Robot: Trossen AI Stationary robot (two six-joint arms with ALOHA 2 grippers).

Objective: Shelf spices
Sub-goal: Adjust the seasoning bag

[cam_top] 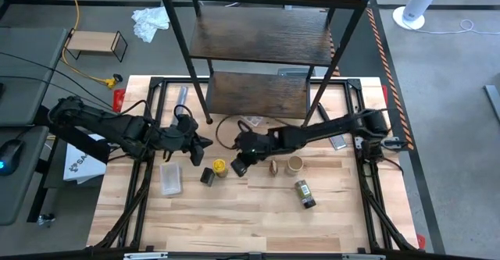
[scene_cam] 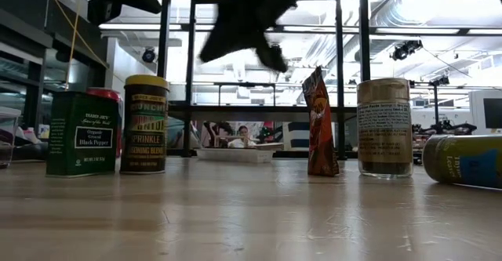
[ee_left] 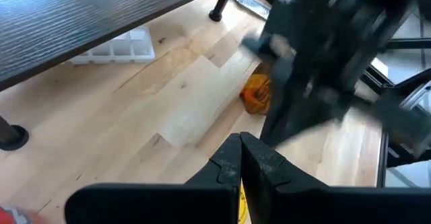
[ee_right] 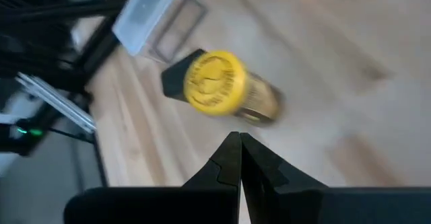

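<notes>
The yellow-lidded jar [cam_top: 221,166] [ee_right: 215,83] stands upright on the table, and the small black box [cam_top: 207,176] [scene_cam: 82,133] sits on its base beside it. My right gripper [cam_top: 236,168] [ee_right: 240,158] hovers shut just right of and above that jar, touching nothing. The tan-lidded jar [cam_top: 294,164] [scene_cam: 384,128] stands further right. The dark greenish jar [cam_top: 305,194] [scene_cam: 467,159] lies on its side nearer the front. My left gripper [cam_top: 201,144] [ee_left: 240,160] is shut and hangs in the air left of the jars. The dark wood shelf [cam_top: 258,49] stands at the table's far edge.
A flat clear plastic piece [cam_top: 170,178] lies left of the black box. A small brown packet [cam_top: 273,167] [scene_cam: 320,124] stands between the jars. A red can [scene_cam: 106,96] shows behind the box. The shelf's legs [cam_top: 208,119] stand on the table just behind both grippers.
</notes>
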